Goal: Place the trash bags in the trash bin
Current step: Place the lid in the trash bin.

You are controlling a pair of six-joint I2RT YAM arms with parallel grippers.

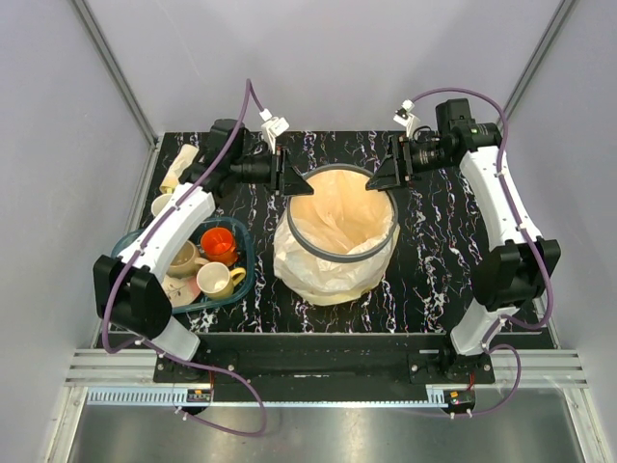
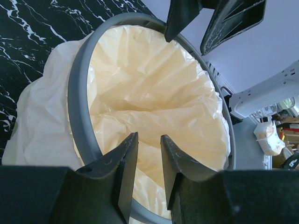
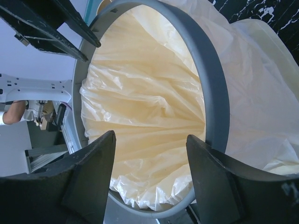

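The trash bin stands at the table's middle, its grey rim (image 1: 290, 230) ringing a pale yellow trash bag (image 1: 337, 207). The bag lines the inside and drapes over the outside, hiding the bin's wall. My left gripper (image 1: 282, 174) hovers at the rim's far left edge. In its wrist view its jaws (image 2: 149, 140) stand a narrow gap apart over the rim (image 2: 77, 93) and the bag (image 2: 149, 84), with nothing between them. My right gripper (image 1: 390, 172) sits at the far right edge. Its jaws (image 3: 150, 140) are wide open above the bag (image 3: 145, 93) and rim (image 3: 212, 93).
A teal dish tray (image 1: 249, 253) at the left holds an orange cup (image 1: 219, 243), a yellow mug (image 1: 217, 280) and other cups. A cream object (image 1: 180, 166) lies at the back left corner. The black marbled table (image 1: 434, 270) ends at grey walls on three sides.
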